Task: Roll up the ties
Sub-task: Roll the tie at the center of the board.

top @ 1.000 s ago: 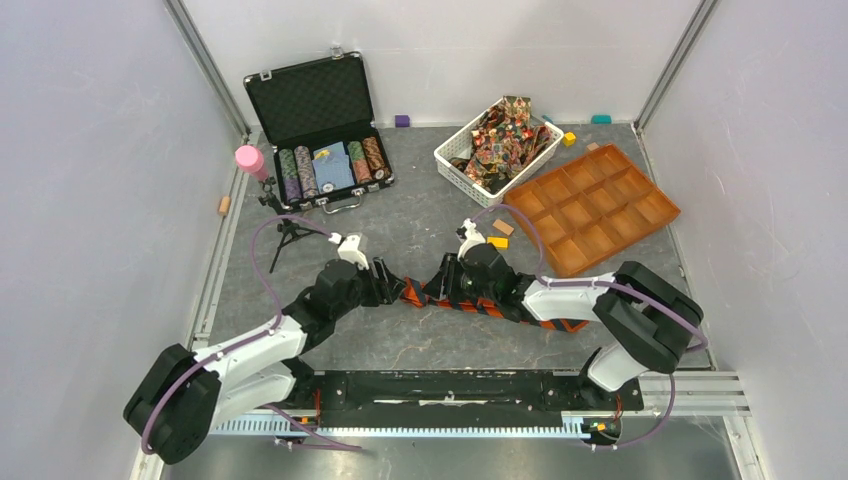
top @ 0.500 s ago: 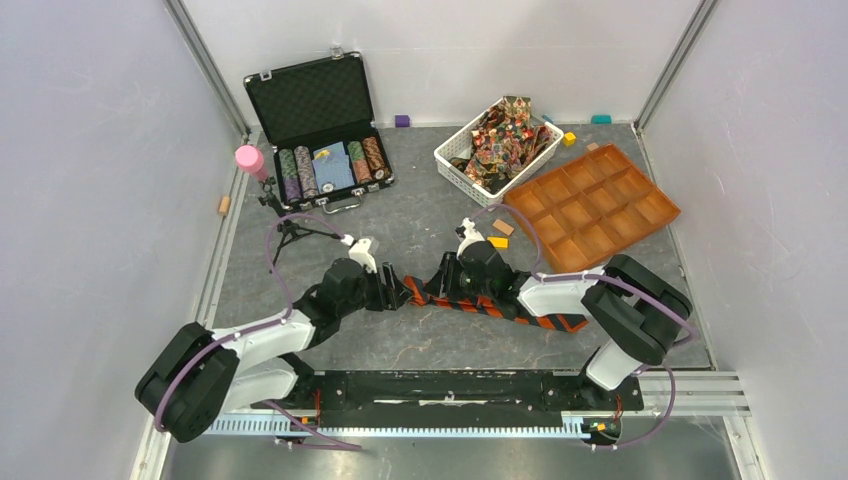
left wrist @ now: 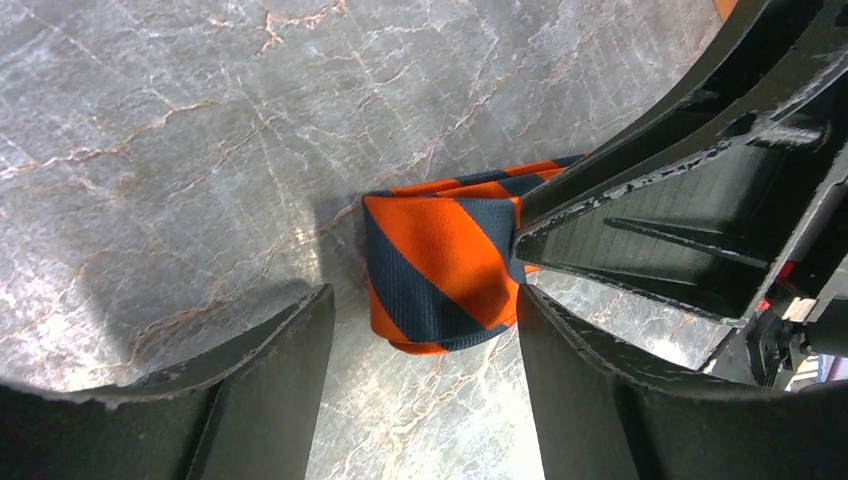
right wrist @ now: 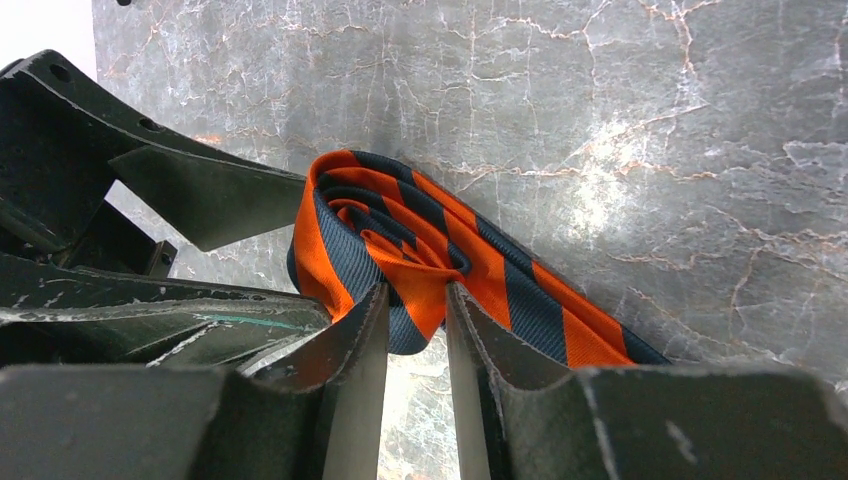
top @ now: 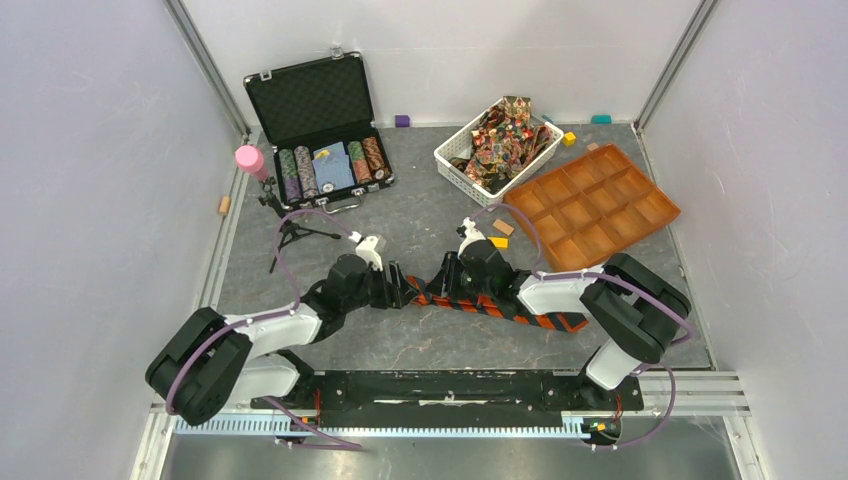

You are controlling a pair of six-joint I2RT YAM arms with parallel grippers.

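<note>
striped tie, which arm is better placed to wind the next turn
Right. The right gripper pinches the coil of the orange and navy striped fabric tie; the left gripper stands open around it.

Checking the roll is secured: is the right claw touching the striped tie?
Touching. The right wrist view shows the right claw pinching the striped tie at its rolled end.

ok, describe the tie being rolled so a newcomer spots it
Grey table, just ahead of the arms' base rail. The striped tie lies there, its left end rolled. Unlike the busy patterned ties in the white basket, it has orange-and-dark diagonal stripes.
</note>
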